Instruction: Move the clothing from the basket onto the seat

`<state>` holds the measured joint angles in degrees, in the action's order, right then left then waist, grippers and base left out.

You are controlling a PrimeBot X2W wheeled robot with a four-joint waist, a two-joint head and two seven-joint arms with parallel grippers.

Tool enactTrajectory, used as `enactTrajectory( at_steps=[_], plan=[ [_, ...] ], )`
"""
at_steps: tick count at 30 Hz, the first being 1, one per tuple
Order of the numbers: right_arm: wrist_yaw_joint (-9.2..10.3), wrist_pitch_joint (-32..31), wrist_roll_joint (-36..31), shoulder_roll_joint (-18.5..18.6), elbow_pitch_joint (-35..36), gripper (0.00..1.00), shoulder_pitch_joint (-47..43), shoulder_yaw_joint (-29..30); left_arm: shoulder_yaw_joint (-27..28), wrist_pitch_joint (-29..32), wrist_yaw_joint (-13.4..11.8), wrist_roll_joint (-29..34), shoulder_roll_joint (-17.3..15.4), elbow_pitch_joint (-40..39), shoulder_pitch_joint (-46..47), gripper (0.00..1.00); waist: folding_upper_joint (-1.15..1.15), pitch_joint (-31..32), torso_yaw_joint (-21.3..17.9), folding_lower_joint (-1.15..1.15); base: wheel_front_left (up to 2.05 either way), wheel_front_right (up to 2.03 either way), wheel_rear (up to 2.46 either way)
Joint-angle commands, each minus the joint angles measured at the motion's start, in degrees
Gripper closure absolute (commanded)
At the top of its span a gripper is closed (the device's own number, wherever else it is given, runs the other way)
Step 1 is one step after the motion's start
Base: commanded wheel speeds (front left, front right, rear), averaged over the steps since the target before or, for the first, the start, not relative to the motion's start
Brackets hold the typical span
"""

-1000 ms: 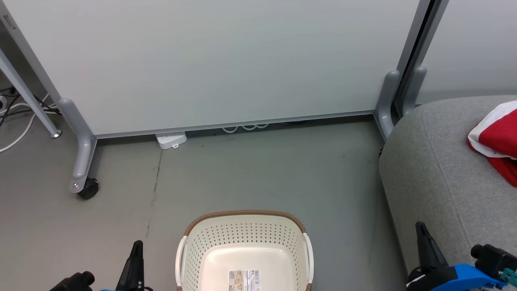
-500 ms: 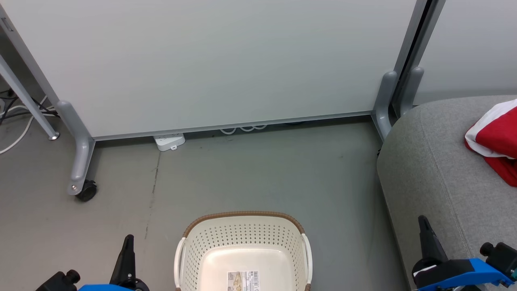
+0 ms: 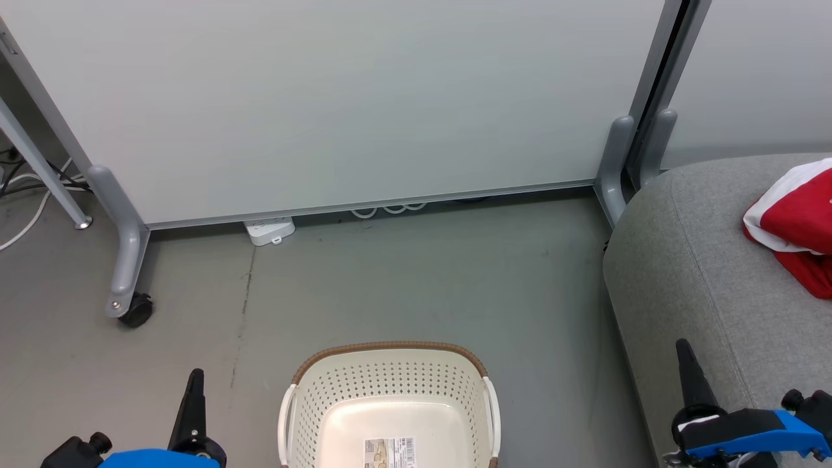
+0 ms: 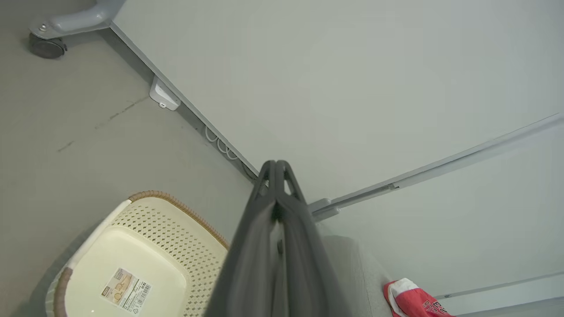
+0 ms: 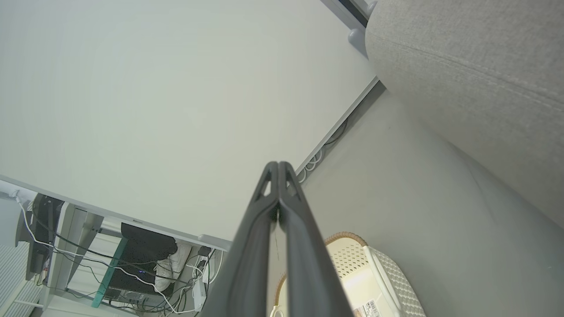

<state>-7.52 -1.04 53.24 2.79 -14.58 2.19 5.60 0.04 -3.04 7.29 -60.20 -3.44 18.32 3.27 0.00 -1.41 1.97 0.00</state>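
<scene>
The cream basket (image 3: 305,390) with a brown rim stands on the floor at the bottom centre, holding nothing but a label on its bottom; it also appears as basket (image 4: 176,224) and basket (image 5: 383,273). Red and white clothing (image 3: 796,227) lies on the grey seat (image 3: 689,273) at the right, and the clothing (image 4: 412,301) shows small white lettering in the left wrist view. My left gripper (image 3: 194,378) is shut, left of the basket, with nothing in it (image 4: 276,165). My right gripper (image 3: 682,348) is shut and empty over the seat's front edge (image 5: 278,165).
A pale partition panel (image 3: 338,97) on grey wheeled feet (image 3: 127,286) stands behind the basket. A white power strip (image 3: 268,229) and cables lie at its base. A shoe of a person (image 5: 169,264) and tangled cables show behind the panel in the right wrist view.
The head camera has shifted slightly, so the scene drifts left. Both grippers stay shut; the left one has moved left and slightly up in view, the right one slightly upward.
</scene>
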Motion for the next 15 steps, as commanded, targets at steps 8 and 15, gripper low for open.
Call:
enactTrajectory(
  at_steps=[8,15],
  plan=[
    [0.02,-0.9,6.6,0.1,0.7,1.0,1.8,0.3,1.3,1.5,0.2,-5.4,-0.3,-1.4,1.7,1.0,0.0,0.1,-0.2,0.0,0.0,0.0,0.0],
    [0.02,-1.6,11.2,0.1,0.7,1.0,2.2,0.4,2.0,2.6,0.2,-9.2,-0.2,-1.8,2.0,1.0,0.0,0.3,-0.4,0.0,0.0,0.0,0.0]
  ],
)
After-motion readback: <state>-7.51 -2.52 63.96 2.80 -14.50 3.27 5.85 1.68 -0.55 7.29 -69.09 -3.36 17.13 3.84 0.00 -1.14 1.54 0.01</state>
